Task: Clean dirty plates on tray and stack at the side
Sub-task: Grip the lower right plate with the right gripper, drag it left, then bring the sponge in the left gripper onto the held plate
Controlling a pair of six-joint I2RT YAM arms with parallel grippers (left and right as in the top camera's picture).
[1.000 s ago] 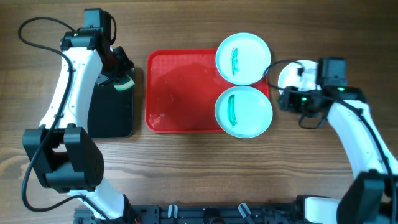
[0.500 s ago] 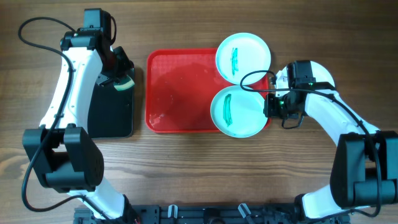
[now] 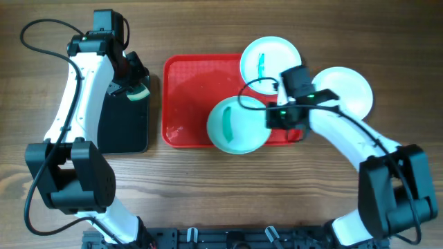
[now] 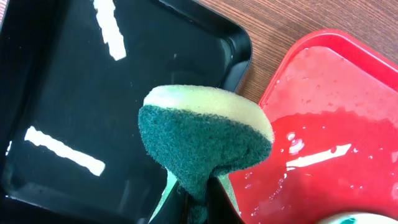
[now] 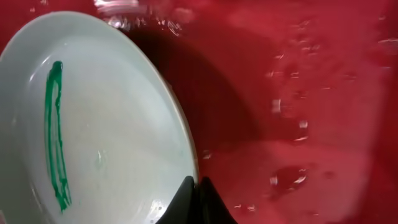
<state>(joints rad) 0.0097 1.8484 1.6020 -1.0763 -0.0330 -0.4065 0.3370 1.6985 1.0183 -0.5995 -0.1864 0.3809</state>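
Datum: red tray (image 3: 187, 90). 1 aqua plate (image 3: 235, 128) over the tray's front-middle, looks tilted; right gripper (image 5: 196, 196) pinched shut on its right rim. 2nd aqua plate (image 3: 266, 59) at the tray's far-right corner, white plate (image 3: 346, 90) just beside the tray's right edge. The left gripper (image 4: 199, 205) clamps the sponge (image 4: 205, 137) left of the tray, above the black tray (image 3: 121, 128). Best: hold pinch firm, wipe along green smear (image 5: 56, 137).

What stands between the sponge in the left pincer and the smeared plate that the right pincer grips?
Nothing visible. Between the sponge in the left pincer and the aqua plate, gripped at its rim by the right pincer, lie only a strip of table and the left rim and bare wet floor of the red tray. The other aqua plate sits aside.
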